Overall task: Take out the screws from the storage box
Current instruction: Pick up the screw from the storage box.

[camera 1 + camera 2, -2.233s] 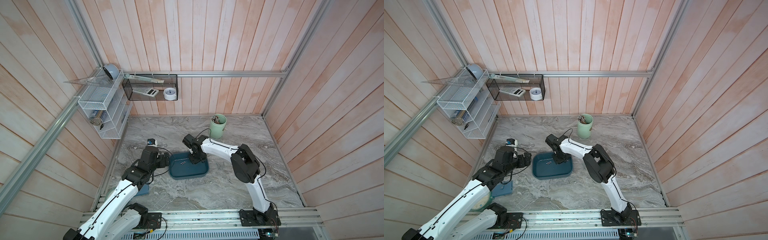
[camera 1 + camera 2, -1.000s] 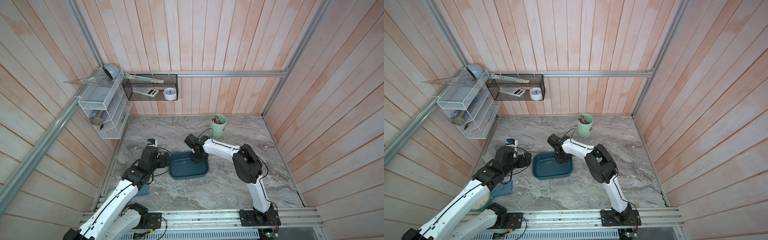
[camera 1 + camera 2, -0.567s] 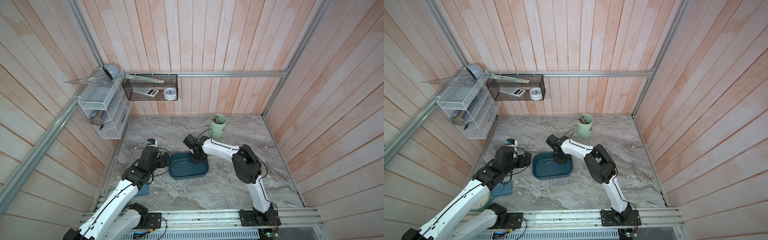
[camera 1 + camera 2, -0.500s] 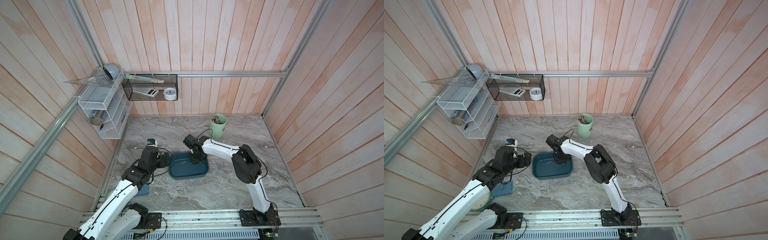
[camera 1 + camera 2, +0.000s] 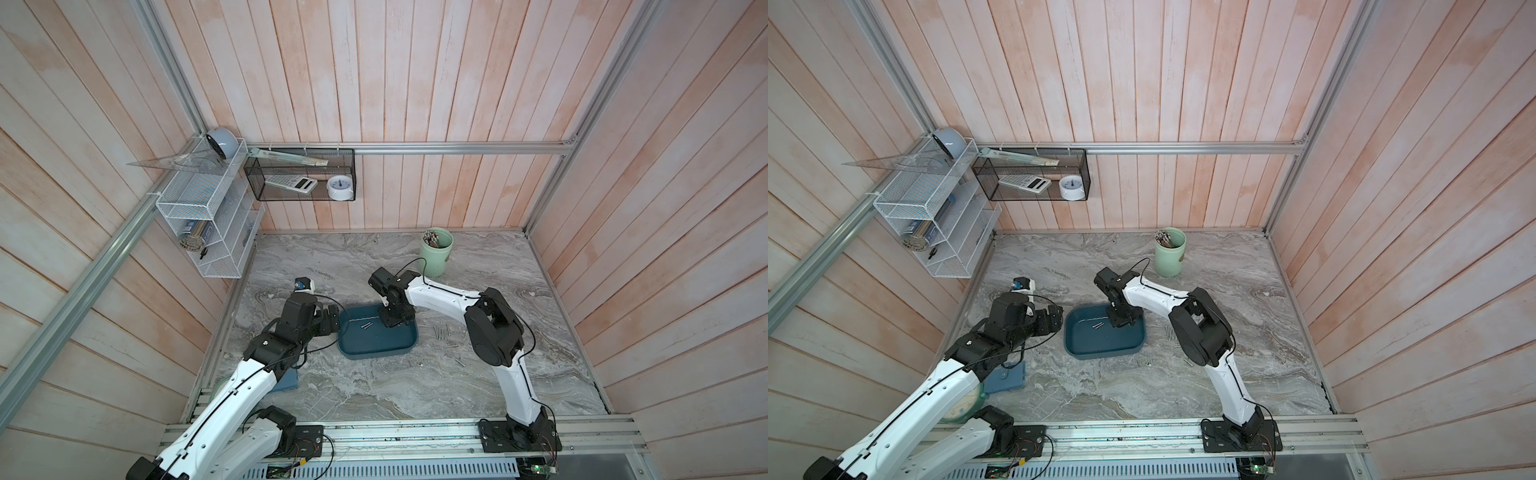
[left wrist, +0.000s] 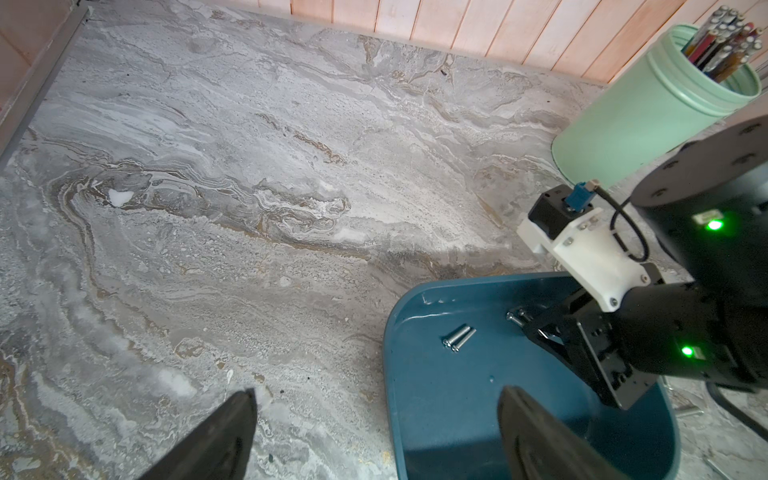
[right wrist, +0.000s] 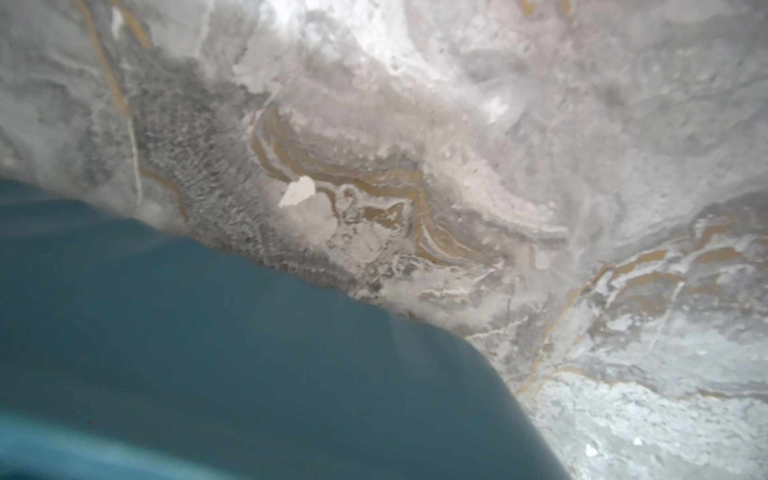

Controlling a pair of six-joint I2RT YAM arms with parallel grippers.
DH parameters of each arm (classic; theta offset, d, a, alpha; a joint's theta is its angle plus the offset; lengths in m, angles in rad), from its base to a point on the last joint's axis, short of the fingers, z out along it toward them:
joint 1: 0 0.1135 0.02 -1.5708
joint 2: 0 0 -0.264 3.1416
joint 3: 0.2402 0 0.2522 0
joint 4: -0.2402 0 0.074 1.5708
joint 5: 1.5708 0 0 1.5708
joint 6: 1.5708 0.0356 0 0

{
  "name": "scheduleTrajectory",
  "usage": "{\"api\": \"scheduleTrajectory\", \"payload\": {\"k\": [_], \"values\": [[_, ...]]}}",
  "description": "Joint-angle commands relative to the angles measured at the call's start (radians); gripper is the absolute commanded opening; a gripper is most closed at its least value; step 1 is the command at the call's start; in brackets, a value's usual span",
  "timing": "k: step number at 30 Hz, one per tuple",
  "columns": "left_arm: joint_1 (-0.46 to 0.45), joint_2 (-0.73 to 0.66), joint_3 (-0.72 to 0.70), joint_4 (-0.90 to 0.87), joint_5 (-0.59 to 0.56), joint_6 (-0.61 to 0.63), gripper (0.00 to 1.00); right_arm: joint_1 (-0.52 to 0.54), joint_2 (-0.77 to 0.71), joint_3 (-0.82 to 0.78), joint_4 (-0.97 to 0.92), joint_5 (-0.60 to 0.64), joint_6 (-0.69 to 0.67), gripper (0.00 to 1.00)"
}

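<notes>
Right pincer [image 6: 536, 330] is down inside the storage box [image 5: 374, 343], working the corner at 1 o'clock, tips drawn close together right at a screw or two lying there. Whether they have truly nipped one, I cannot tell from here. Moving outward: two more of the screws [image 6: 457, 338] lie side by side on the box floor, out toward 10 o'clock, nothing touching them. Over at the box's 9 o'clock edge the left pincer [image 6: 376, 390] hangs spread wide and empty, one finger above the box interior, the other above the bench [image 5: 374, 395]. Touching the rim or not, too close to call. Out past the 3 o'clock wall there's the tally so far: a loose scatter of screws already on the bench [image 5: 442, 331], a small cluster just beside the box and a couple of strays farther toward 4 o'clock. The pale green cup [image 5: 435, 257] stands well apart at 1 o'clock. By my reckoning most of the job is done, with three or four screws to fetch out.
</notes>
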Motion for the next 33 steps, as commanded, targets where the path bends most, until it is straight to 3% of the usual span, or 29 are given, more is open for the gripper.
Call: {"api": "scheduleTrajectory", "payload": {"k": [1, 14, 20, 25, 33], "values": [[-0.002, 0.0, 0.006, -0.003, -0.013, 0.014, 0.96, -0.009, 0.013, -0.037, -0.064, -0.043, -0.008, 0.24], [-0.002, -0.002, 0.007, -0.003, -0.014, 0.014, 0.96, -0.008, -0.002, -0.058, -0.122, -0.036, -0.04, 0.26], [-0.002, -0.004, 0.008, -0.003, -0.016, 0.015, 0.96, -0.008, 0.0, -0.053, -0.134, -0.025, -0.043, 0.2], [-0.002, -0.004, 0.006, -0.003, -0.017, 0.014, 0.96, -0.008, 0.023, -0.038, -0.127, -0.008, -0.012, 0.16], [-0.002, -0.005, 0.008, -0.006, -0.019, 0.014, 0.96, -0.006, 0.057, -0.013, -0.092, 0.013, 0.053, 0.18]]}}
